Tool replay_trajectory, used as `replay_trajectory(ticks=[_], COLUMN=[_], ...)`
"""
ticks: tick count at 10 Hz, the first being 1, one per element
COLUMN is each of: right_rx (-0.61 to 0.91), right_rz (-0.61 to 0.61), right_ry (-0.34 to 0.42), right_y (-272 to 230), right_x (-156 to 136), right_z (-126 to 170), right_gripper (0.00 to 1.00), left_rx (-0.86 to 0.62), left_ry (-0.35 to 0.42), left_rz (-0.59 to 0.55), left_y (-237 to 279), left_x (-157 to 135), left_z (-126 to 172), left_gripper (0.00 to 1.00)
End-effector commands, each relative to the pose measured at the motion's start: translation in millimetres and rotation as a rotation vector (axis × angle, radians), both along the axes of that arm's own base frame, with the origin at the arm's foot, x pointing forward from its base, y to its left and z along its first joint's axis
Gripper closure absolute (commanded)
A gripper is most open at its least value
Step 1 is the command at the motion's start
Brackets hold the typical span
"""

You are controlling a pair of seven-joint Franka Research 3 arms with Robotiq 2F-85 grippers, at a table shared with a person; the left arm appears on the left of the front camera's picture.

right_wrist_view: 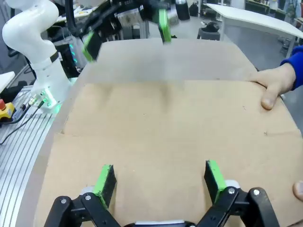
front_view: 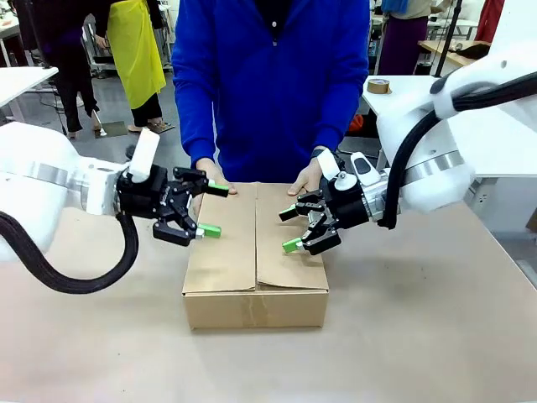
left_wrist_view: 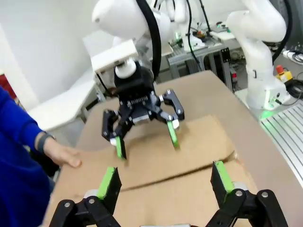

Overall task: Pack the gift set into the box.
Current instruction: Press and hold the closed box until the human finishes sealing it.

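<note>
Box [front_view: 252,252] sits mid-table [front_view: 419,353], 2 top flaps down; gift set prob. inside, under them. L gripper [front_view: 215,210] and R gripper [front_view: 289,229] are both spread wide, empty, over the flaps. Person's one hand [front_view: 215,177] and other hand [front_view: 306,178] press the far edge. Risk: you press down too near and pinch fingers, or dent a flap. Count: 1 box, 2 grippers, 2 hands.

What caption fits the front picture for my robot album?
Open left claw and open right claw reach over the closed box while a person's hands rest on it.
</note>
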State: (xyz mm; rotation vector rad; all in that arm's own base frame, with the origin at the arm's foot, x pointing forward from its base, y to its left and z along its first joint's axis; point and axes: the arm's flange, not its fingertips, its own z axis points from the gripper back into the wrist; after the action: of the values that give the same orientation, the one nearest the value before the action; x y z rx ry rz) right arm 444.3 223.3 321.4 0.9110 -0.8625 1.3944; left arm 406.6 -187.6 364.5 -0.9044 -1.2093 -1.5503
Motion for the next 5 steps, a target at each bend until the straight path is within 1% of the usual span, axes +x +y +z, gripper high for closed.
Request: replay_trajectory(ticks=[1,3,4,5], right_rx=[0.008,-0.008,-0.007,-0.016], right_rz=[0.01,0.004,0.005,0.009], right_ry=[0.03,0.057,0.064,0.058], right_y=[-2,-5,-7,-8], right_x=[6,8,7,6], right_z=[5,-6,-8,-9], right_gripper=[0.0,0.0,0.0,0.0], left_rx=[0.009,0.043,0.053,0.065], left_ry=[0.074,0.174,0.207,0.213], left_rz=[0.036,0.065,0.069,0.075], left_y=[-1,0,1,1], left_x=[10,19,21,22], left_z=[-33,-45,-51,-54], left_gripper=[0.0,0.0,0.0,0.0])
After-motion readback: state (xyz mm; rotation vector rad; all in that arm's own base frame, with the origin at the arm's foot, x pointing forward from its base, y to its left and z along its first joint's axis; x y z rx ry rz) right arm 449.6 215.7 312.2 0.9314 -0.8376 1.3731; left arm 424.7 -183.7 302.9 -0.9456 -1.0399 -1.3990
